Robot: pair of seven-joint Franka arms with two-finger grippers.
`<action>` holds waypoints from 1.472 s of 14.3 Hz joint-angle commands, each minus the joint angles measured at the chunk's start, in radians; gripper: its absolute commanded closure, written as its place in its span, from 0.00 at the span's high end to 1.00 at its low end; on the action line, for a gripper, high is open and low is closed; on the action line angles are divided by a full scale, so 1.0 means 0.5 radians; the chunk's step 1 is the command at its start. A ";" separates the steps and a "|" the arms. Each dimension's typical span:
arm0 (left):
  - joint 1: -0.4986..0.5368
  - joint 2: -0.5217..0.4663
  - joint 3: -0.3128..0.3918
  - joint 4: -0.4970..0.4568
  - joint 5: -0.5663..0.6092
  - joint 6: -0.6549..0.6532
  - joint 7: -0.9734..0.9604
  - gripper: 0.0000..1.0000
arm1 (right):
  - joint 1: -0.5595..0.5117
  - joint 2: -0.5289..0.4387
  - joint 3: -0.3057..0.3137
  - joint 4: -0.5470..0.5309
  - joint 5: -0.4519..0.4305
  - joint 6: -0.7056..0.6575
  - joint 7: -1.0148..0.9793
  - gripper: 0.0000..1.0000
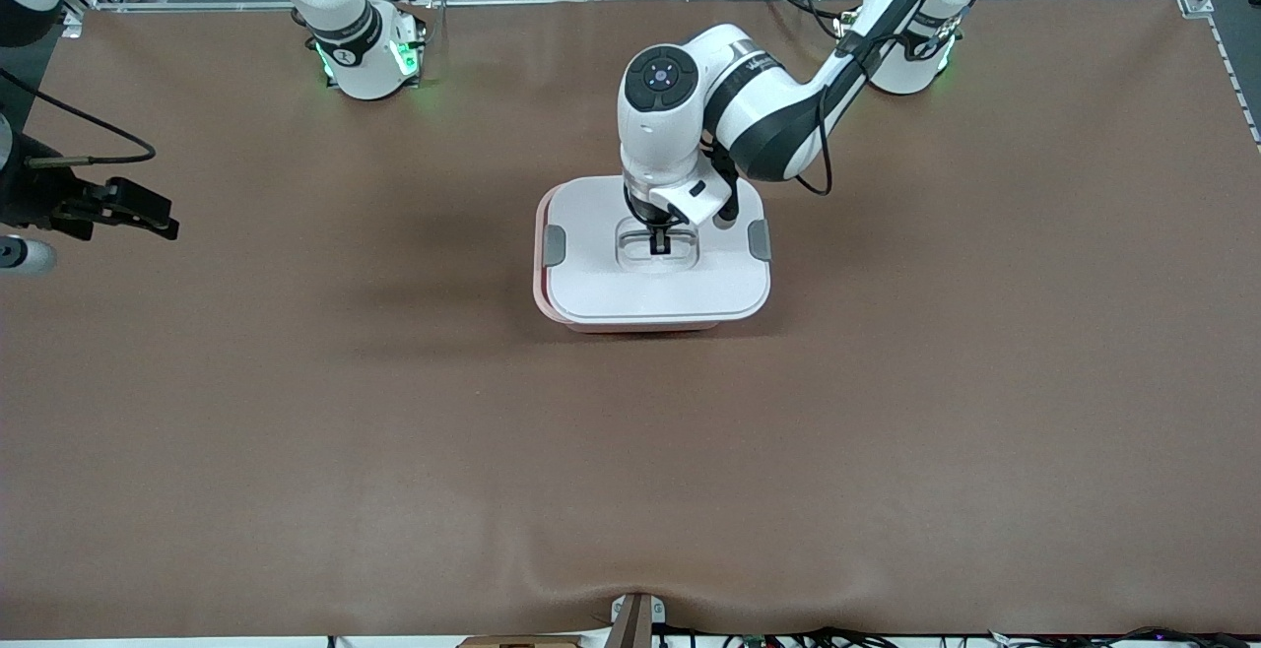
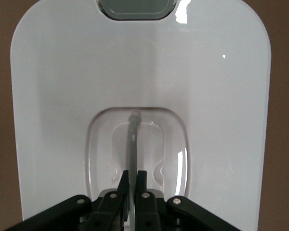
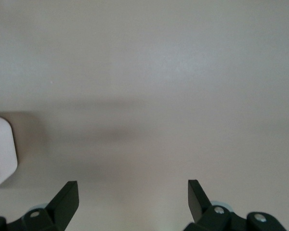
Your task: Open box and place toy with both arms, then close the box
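Observation:
The box (image 1: 591,325) is a pink tub in the middle of the table with its white lid (image 1: 650,289) held just over it. The lid has two grey side clips (image 1: 555,244) and a recessed grey handle (image 2: 133,137). My left gripper (image 1: 658,242) points down into the recess and is shut on the handle; in the left wrist view its jaws (image 2: 133,179) pinch the upright grey bar. My right gripper (image 1: 163,217) hangs open and empty over the right arm's end of the table, and its wrist view (image 3: 133,192) shows only bare table between the fingers. The toy is out of view.
The brown table top (image 1: 630,471) lies bare around the box. A white rounded object (image 3: 0,154) shows at the edge of the right wrist view; I cannot tell what it is. Both arm bases stand along the table's edge farthest from the front camera.

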 commanded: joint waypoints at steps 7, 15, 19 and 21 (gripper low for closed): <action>-0.073 0.050 0.005 0.045 0.111 0.008 -0.099 0.00 | -0.032 -0.122 0.023 -0.142 0.043 0.093 0.047 1.00; -0.073 0.093 0.005 0.051 0.157 0.112 -0.099 0.00 | -0.041 -0.128 0.023 -0.087 0.013 0.148 0.038 1.00; -0.073 0.123 0.005 0.051 0.157 0.124 -0.096 0.00 | -0.065 -0.128 0.017 -0.010 0.006 0.123 0.050 1.00; -0.088 0.123 0.002 0.054 0.169 0.124 -0.099 0.00 | -0.108 -0.132 0.020 0.002 0.031 0.059 0.050 1.00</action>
